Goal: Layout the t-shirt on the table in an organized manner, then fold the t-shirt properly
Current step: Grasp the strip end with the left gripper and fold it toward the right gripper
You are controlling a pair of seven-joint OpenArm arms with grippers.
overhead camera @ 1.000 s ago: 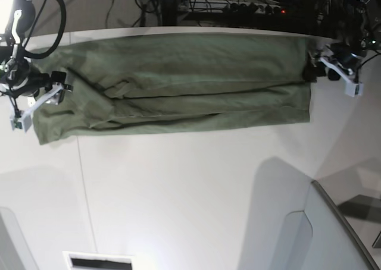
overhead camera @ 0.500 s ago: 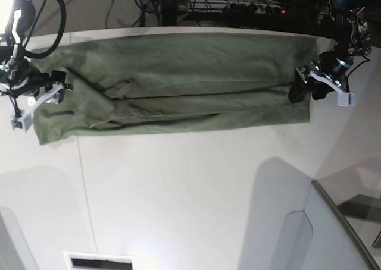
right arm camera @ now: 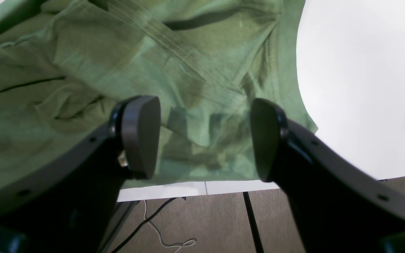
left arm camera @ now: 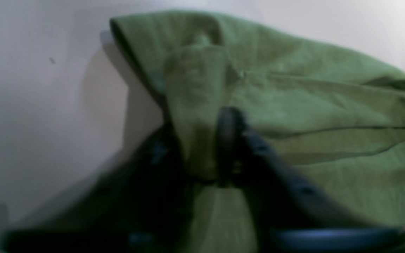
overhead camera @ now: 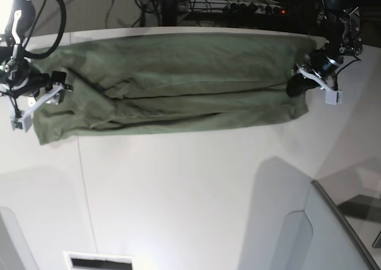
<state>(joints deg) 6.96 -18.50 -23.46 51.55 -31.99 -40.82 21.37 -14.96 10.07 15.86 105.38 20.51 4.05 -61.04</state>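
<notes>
Robot lab: white table [overhead camera: 178,192], cables [overhead camera: 250,5] behind.

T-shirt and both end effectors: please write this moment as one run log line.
t-shirt: long band on table | left end effector: shut on t-shirt edge | right end effector: open above t-shirt

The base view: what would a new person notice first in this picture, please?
A long olive-green t-shirt stretches across the far part of the white table. The left gripper is shut on a pinch of cloth at the shirt's right end, while the right gripper hangs open above the opposite end.
</notes>
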